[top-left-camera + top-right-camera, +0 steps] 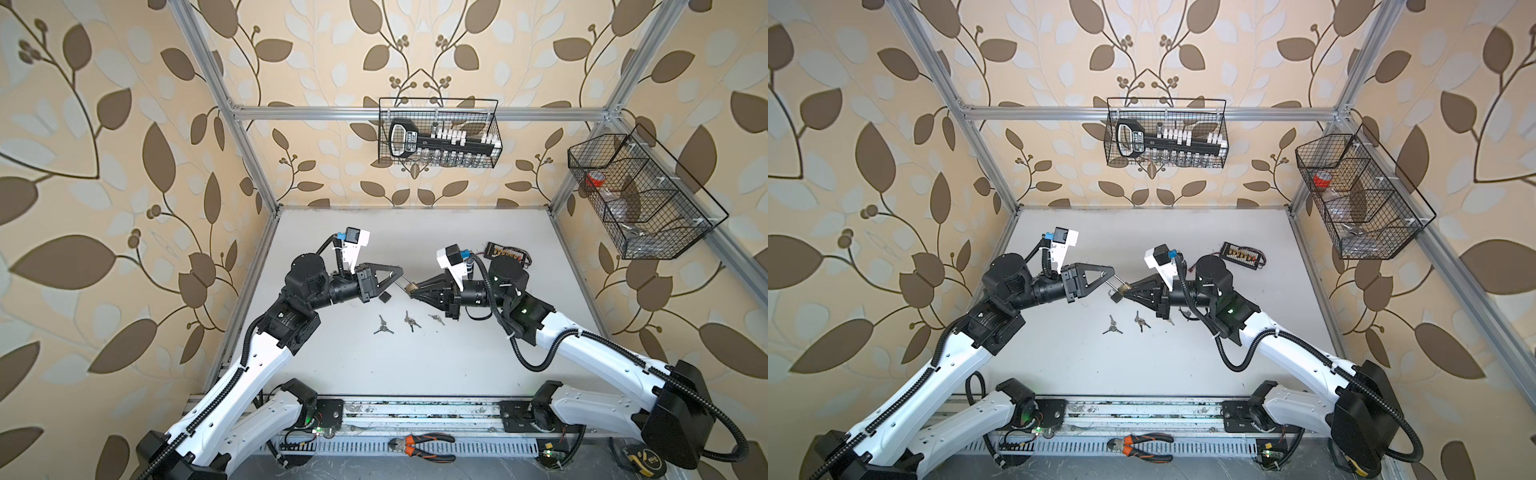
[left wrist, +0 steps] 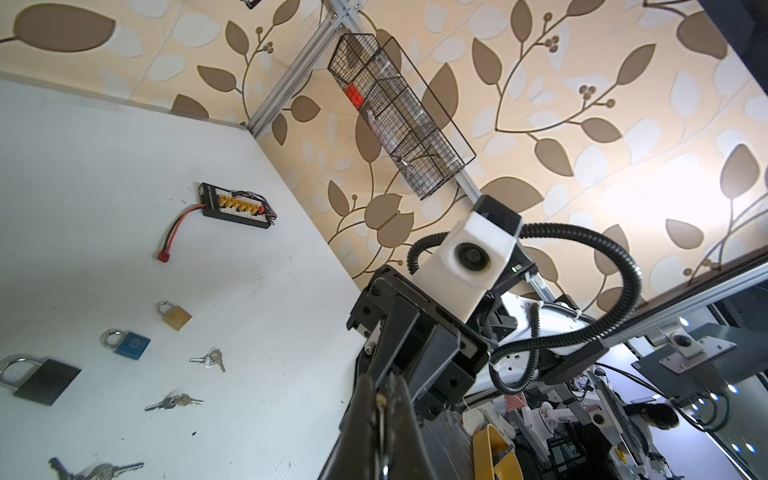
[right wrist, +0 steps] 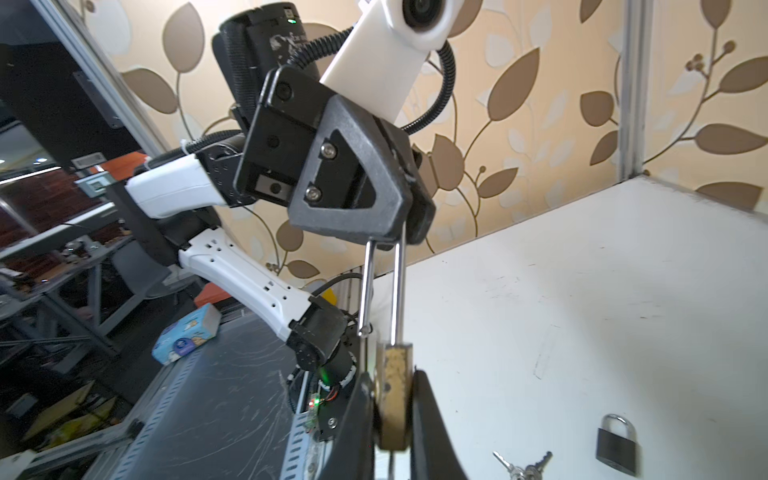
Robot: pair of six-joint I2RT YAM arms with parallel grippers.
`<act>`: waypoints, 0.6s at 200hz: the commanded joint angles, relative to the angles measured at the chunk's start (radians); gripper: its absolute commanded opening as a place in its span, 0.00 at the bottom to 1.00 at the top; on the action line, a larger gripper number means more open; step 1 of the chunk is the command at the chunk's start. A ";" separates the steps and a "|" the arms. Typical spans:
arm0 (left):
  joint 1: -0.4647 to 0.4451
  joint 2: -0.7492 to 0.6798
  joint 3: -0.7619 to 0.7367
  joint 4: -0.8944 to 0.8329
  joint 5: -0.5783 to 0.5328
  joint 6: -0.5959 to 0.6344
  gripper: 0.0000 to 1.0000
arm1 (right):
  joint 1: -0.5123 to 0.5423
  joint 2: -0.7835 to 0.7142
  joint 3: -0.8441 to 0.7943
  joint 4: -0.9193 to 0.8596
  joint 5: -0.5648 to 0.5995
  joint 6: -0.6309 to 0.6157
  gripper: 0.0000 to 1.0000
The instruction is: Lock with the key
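A brass padlock (image 3: 392, 386) with a long steel shackle (image 3: 398, 291) hangs in the air between both arms. My left gripper (image 1: 402, 277) is shut on the bend of the shackle; in the left wrist view its fingers (image 2: 361, 407) press together on the thin metal. My right gripper (image 1: 413, 289) is shut on the brass body (image 1: 411, 287). One shackle leg sits in the body, while the other ends free above it. Three key bunches (image 1: 382, 326) (image 1: 410, 321) (image 1: 436, 318) lie on the white table (image 1: 374, 365) below; neither gripper holds a key.
A black padlock (image 3: 615, 442), a blue padlock (image 2: 126, 343) and a small brass padlock (image 2: 174, 316) lie on the table near the keys. A charger board (image 1: 509, 253) sits behind the right arm. Wire baskets (image 1: 440, 133) (image 1: 640, 195) hang on the walls. Pliers (image 1: 424, 444) lie on the front rail.
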 commanded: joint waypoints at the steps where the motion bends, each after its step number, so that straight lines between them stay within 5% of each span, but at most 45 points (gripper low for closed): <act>1: -0.006 -0.002 0.058 0.101 0.081 0.006 0.00 | 0.013 0.004 0.063 0.062 -0.244 0.047 0.00; 38: -0.016 -0.011 0.096 0.086 0.170 0.024 0.00 | 0.013 -0.023 0.063 0.163 -0.322 0.124 0.00; 120: -0.135 0.000 0.064 0.007 0.092 0.118 0.00 | 0.066 -0.028 0.126 0.258 -0.320 0.204 0.00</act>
